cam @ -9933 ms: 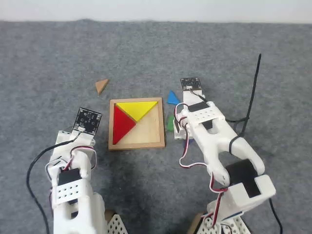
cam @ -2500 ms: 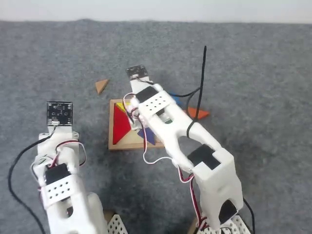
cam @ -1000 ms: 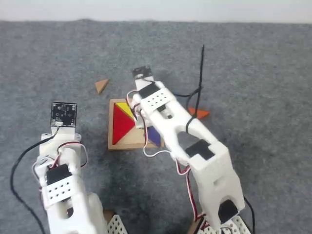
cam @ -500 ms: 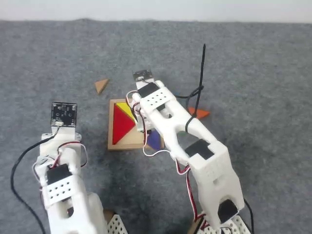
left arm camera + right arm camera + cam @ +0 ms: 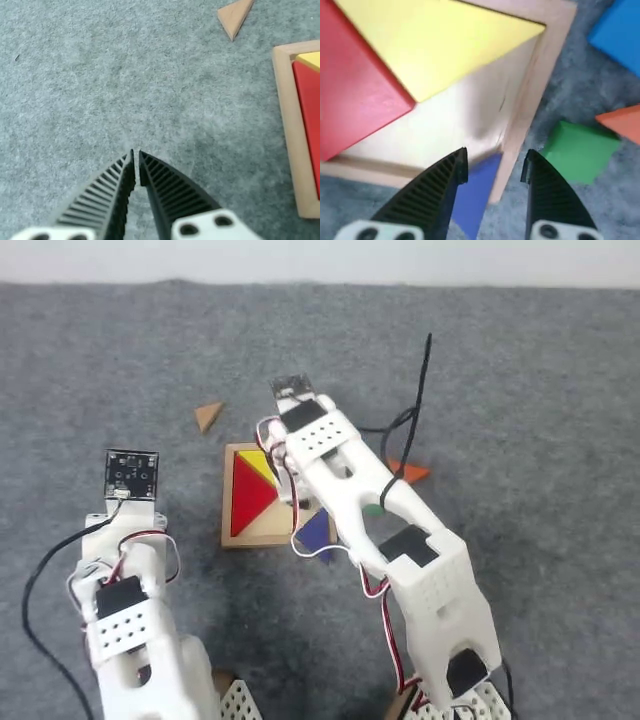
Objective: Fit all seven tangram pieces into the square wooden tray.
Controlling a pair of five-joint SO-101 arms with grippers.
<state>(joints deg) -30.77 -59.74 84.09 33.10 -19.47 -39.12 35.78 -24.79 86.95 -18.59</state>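
Grey felt-covered table (image 5: 520, 390). Square wooden tray (image 5: 250, 539) sits about mid-table. It holds two pieces: a large red triangle (image 5: 250, 505) against the tray's left edge and a large yellow triangle (image 5: 256, 466) along its far edge, the two touching on their slanted sides. The rest of the tray floor is bare wood. Right gripper (image 5: 495, 167) hangs above the tray's near right corner, fingers apart and clamped on nothing. A dark blue flat piece (image 5: 475, 197) lies below and between them at that corner; I cannot tell whether it rests on the rim or only against it. Off the tray's right edge on the felt: a green square (image 5: 577, 150) just beside the rim, an orange triangle (image 5: 409, 472) further toward the table's right edge, and a light blue piece (image 5: 620, 35) beyond the tray's far right corner. A small tan wooden triangle (image 5: 208, 416) lies beyond the tray's far left corner. Left gripper (image 5: 136, 154) is over bare felt left of the tray, fingers together, tips nearly touching, nothing between them.
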